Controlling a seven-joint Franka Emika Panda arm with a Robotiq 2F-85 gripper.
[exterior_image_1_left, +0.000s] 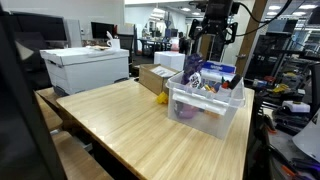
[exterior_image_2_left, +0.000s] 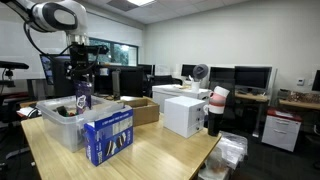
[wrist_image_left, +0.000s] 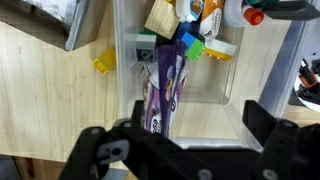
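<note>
While my gripper hangs with its jaws spread wide and nothing between them, the purple packet stands on end almost directly beneath, inside the clear bin.

The closest risk, as I judge it, is the packet itself. It looks thin and floppy, so a finger landing on its top edge rather than beside it would fold it or knock it flat.

Next out are the bin's walls. My spread jaws span much of the bin's width in the wrist view, and an off-centre descent could clip a wall and drag the bin across the table.

Further in, loose toy blocks crowd the packet's far end and could get pinched along with it.

Beyond the wall, a yellow block lies on the wood just beside the bin, where a shoved bin would push it.

Farthest off, the blue box stands upright near the bin in an exterior view and could topple.
</note>
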